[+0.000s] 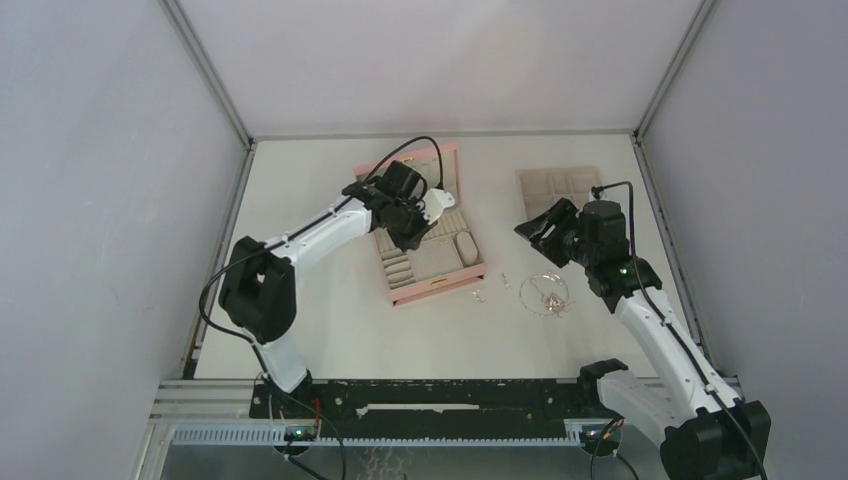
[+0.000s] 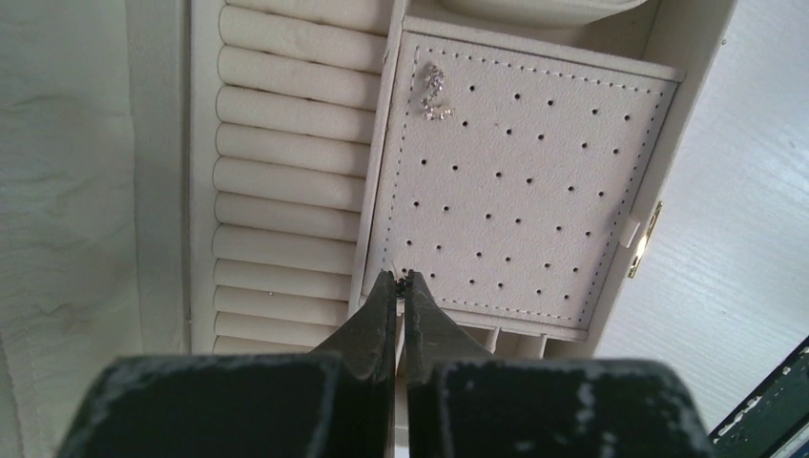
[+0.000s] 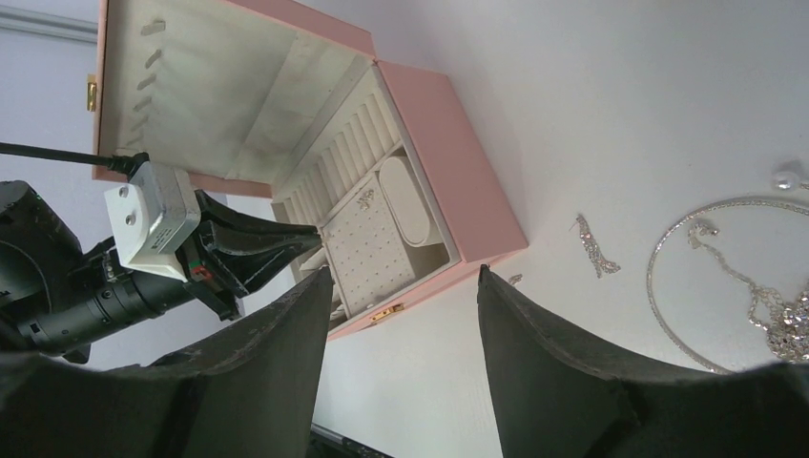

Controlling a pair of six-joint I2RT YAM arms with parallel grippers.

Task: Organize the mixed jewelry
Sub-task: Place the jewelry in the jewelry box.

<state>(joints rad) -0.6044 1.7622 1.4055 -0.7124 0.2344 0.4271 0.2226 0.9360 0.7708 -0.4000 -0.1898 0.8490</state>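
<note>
Trouble from above: your left gripper (image 1: 410,235) hangs over the open pink quilted box (image 1: 440,286), while the thin silver chain necklace (image 1: 543,293) and tiny silver earring bits (image 1: 478,295) lie loose on the table, lower right of the box.

Left wrist: fingers (image 2: 377,320) are pressed together at the lower edge of the beige perforated panel (image 2: 534,191). Anything pinched is too small to tell, and could drop beside the panel.

Right wrist: your right gripper (image 3: 401,315) is spread wide and empty. A careless reach could snag the necklace.
</note>
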